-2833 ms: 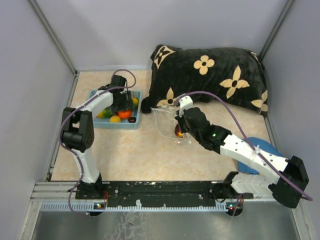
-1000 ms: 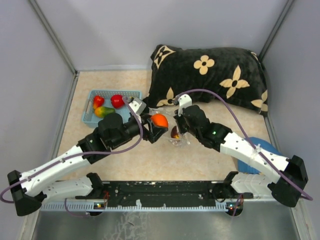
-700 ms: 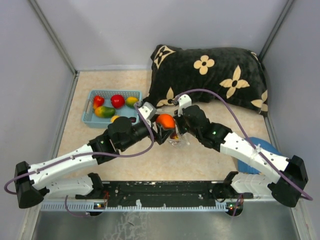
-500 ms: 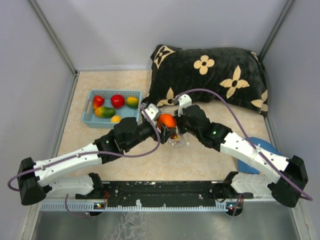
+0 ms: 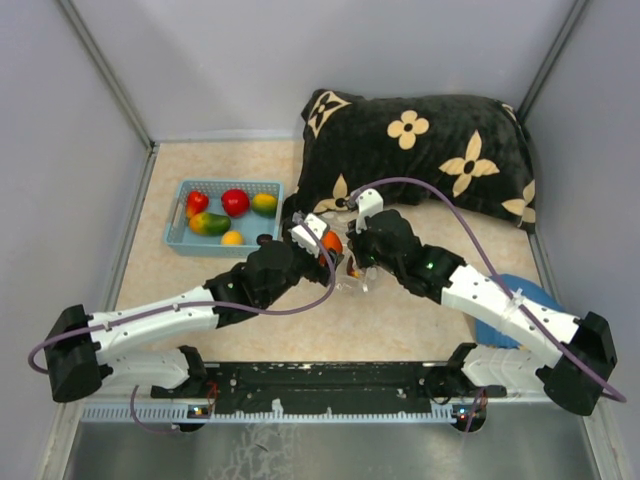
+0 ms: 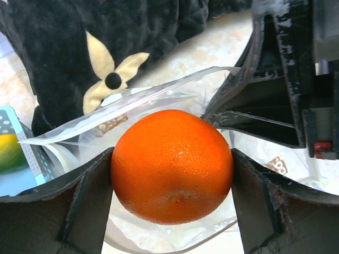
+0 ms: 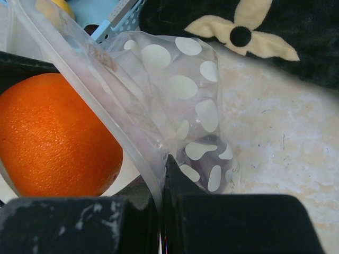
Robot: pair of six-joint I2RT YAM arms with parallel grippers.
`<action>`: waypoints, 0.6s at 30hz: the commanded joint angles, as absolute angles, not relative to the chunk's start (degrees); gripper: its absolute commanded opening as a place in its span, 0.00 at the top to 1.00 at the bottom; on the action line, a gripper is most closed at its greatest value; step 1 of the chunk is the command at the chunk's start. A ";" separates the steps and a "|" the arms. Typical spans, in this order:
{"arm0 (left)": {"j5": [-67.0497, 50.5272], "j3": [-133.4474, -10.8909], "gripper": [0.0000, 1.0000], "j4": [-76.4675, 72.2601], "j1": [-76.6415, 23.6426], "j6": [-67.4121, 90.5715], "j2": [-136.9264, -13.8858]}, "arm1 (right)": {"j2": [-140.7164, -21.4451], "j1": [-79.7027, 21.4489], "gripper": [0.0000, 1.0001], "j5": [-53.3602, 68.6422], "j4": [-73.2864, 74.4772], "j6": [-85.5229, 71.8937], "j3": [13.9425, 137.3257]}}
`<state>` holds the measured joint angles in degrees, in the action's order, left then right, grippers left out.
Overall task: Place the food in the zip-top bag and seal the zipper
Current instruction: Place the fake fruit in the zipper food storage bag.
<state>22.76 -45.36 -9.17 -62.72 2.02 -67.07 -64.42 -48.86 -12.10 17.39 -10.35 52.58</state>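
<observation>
Left wrist: left claw [image 6: 172, 172] pinching orange [image 6: 172, 159] at bag [image 6: 132, 103] mouth (right claw [image 7: 163, 182] clamps edge).

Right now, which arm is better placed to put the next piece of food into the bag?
Left. The left pincer holds the orange right at the zip-top bag's open mouth. The right pincer is shut on the bag's edge, propping it open.

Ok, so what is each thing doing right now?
left gripper: shut on the orange
right gripper: shut on the lip of the bag
orange: at the bag's mouth, not yet released
bag: open
zipper: unsealed
basket: fruit inside
pillow: lying at the back
</observation>
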 commanded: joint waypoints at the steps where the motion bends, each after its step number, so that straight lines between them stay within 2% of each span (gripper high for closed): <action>1: 26.12 -45.24 0.16 -13.03 -63.11 1.75 -67.65 | -61.82 -48.69 1.00 -11.32 14.39 -10.90 54.84; 10: 25.23 -45.62 0.01 -12.80 -63.11 2.21 -67.15 | -61.85 -48.71 1.00 -11.08 14.02 -11.21 54.36; 18: 25.05 -46.66 0.00 -10.53 -63.11 3.89 -64.82 | -62.41 -48.73 1.00 -10.97 13.73 -11.25 54.18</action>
<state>24.64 -45.28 -10.87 -62.76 2.35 -67.33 -63.75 -48.86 -11.38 17.12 -10.74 52.58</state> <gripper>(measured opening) 0.998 0.007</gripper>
